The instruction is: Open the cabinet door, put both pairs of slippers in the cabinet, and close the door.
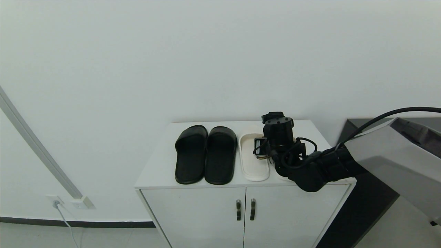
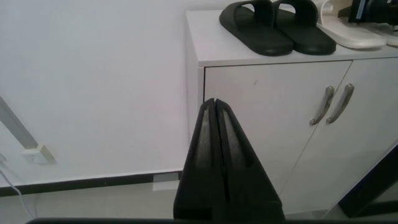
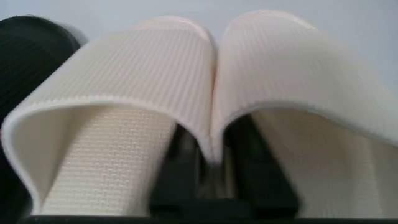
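Observation:
A white cabinet (image 1: pixel 193 217) stands with both doors closed, its two handles (image 1: pixel 245 209) side by side at the middle. On its top lie a pair of black slippers (image 1: pixel 206 155) and, to their right, a pair of white slippers (image 1: pixel 253 160). My right wrist (image 1: pixel 278 132) hangs over the white pair and hides one of them. In the right wrist view my right gripper (image 3: pixel 214 158) has one finger under each strap and is closing on the touching strap edges of the white slippers (image 3: pixel 155 68). My left gripper (image 2: pixel 214 104) is shut and empty, low, off the cabinet's left front corner (image 2: pixel 202 68).
A wall rises close behind the cabinet. A grey conduit (image 1: pixel 34 148) runs slantwise down the wall to a socket with a cable (image 1: pixel 55 201) at the lower left. A dark piece of furniture (image 1: pixel 365 203) stands against the cabinet's right side.

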Tool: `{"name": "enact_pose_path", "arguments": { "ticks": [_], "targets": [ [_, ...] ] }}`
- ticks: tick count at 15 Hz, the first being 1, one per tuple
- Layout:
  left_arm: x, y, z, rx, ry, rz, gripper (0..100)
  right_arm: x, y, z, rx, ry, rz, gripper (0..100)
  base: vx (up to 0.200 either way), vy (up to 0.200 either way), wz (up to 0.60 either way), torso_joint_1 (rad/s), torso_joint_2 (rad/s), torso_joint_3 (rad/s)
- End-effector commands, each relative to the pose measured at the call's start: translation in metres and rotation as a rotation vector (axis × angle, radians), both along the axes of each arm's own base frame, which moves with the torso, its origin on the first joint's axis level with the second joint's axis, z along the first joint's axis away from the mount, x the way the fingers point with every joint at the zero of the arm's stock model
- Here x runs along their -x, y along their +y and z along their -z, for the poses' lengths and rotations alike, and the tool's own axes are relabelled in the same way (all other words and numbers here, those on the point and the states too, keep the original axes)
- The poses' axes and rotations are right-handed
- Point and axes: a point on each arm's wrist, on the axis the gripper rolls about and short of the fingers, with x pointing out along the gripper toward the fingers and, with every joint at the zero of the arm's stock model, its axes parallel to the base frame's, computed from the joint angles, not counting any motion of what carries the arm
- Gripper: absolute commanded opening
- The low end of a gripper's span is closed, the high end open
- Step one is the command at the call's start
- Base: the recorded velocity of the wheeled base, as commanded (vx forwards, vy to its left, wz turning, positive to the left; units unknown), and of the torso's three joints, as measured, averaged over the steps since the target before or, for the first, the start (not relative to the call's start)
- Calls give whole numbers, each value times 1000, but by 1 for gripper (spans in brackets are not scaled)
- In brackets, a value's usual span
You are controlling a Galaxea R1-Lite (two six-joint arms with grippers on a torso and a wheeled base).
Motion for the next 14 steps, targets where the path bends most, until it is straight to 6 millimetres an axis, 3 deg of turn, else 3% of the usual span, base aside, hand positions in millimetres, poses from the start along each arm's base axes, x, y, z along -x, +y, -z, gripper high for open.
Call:
{"name": "enact_pose_path", "arguments": {
  "ticks": [1,5,8,10,12,14],
  "targets": [
    [0,0,0,0,0,0,0,0,-2,-3,-4,-8,4,0,0,0,0,0,0,0],
    [0,0,0,-6,0,2,0,8,-7,-21,-3,-36,4,0,0,0,0,0,0,0],
    [0,0,0,-4,0,2,0,29,-17,-41,16,-51,-23,0,0,0,0,0,0,0],
    [0,0,0,-4,0,2,0,53,-23,-49,22,-46,-121,0,0,0,0,0,0,0],
    [0,0,0,-4,0,2,0,100,-38,-62,8,-47,-349,0,0,0,0,0,0,0],
    [0,0,0,-4,0,2,0,134,-56,-69,1,-41,-505,0,0,0,0,0,0,0]
  ]
}}
